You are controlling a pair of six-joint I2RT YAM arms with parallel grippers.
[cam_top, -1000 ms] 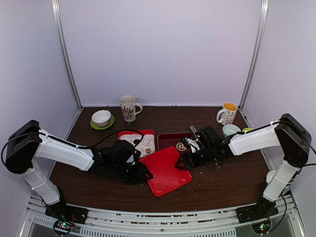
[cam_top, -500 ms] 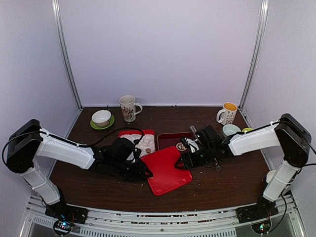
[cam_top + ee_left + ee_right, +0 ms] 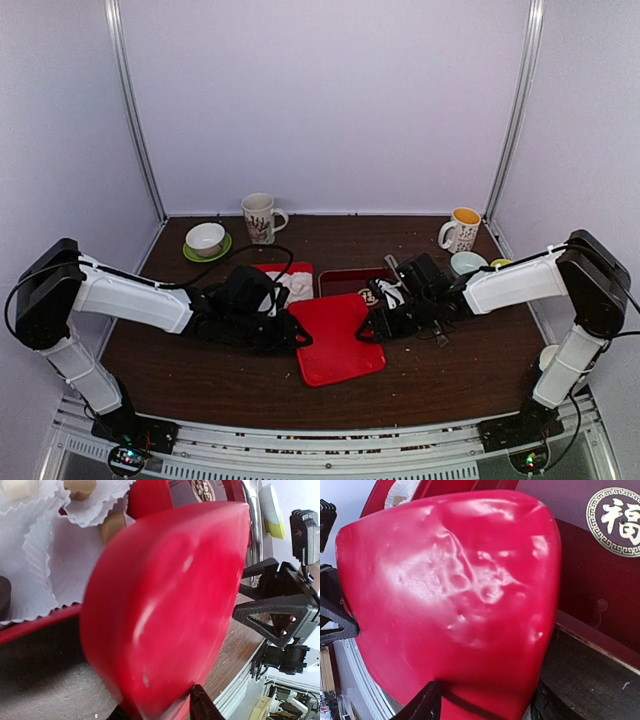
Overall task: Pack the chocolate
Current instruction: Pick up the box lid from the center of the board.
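Left fingers (image 3: 202,707): narrowed onto the left edge of the red lid (image 3: 335,340), gripping it.
Right fingers (image 3: 422,705): set wider, clamped on the lid's right edge.
Red lid: held between both arms at mid-worktop (image 3: 430,380).
Chocolate (image 3: 112,526): cream and brown pieces in white paper cups (image 3: 45,555) inside the red box (image 3: 300,268), just far-left of the lid.
Dark red tray (image 3: 600,555): gold emblem, right of the box.

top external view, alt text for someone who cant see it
Two robot arms reach inward, left gripper and right gripper at opposite edges of a red lid mid-table. Behind it sit an open red box, a bowl, a white mug and a yellow-lined mug.
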